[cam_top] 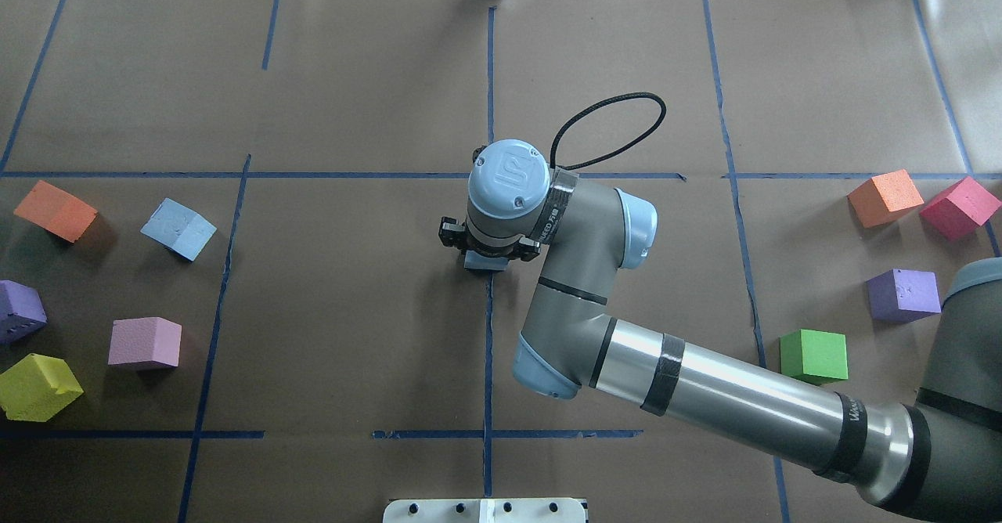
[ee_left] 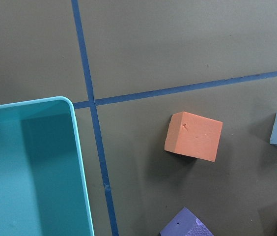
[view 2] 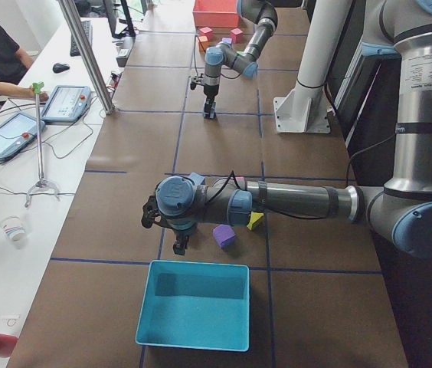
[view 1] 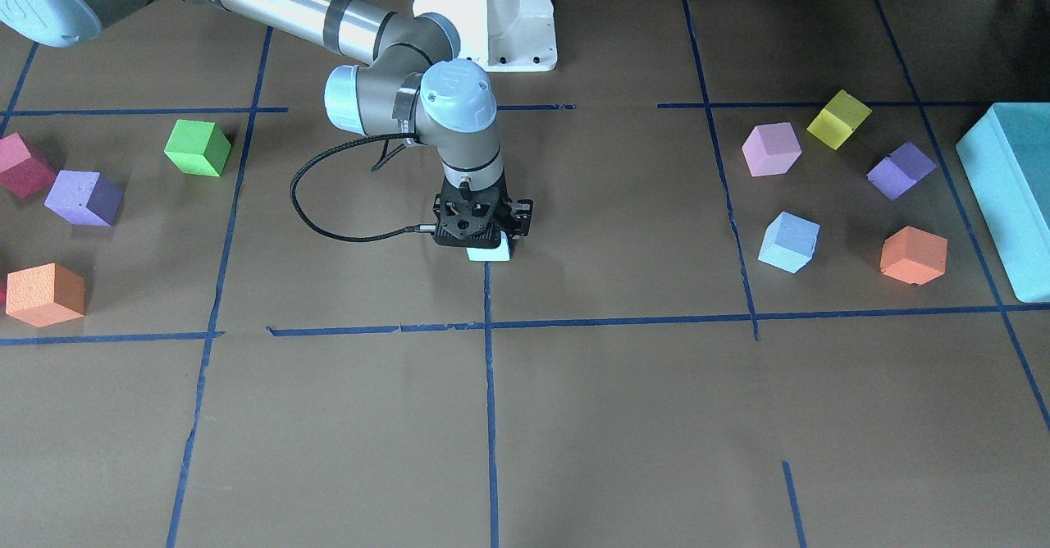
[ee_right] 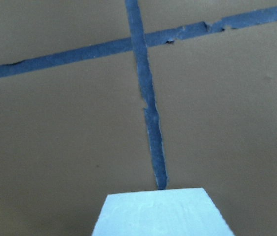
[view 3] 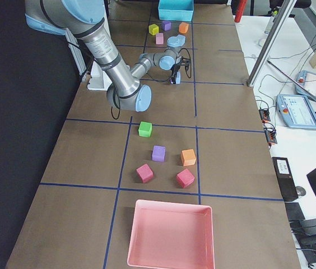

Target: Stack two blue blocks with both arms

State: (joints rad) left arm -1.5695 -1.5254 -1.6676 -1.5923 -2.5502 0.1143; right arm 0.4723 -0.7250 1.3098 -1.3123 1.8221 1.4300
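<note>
The right hand [view 1: 484, 240] is down low in the middle of the tabletop [view 1: 623, 417], right over one blue block [view 1: 490, 255]. Only the block's bottom edge peeks out. The wrist hides the fingers, so I cannot tell if the hand is squeezing the block or has let go. The left hand [view 2: 178, 245] hangs well off to the side by the teal box [view 2: 193, 307], and it is wide open. Things could go wrong from here. If the right hand lifts while the soft foam sticks to a finger, the block may tip or slide off its spot. The other blue block [view 1: 789, 242] lies near an orange block [view 1: 913, 254] and a purple block [view 1: 901, 171], so the left hand could bump them as it reaches in. If that block gets set down off to one side, it may fall off the first one. The two arms could also knock each other in the middle. Both blue blocks are pale sky-blue foam cubes, the same size as the other cubes. The far one sits turned, with small marks on top.
</note>
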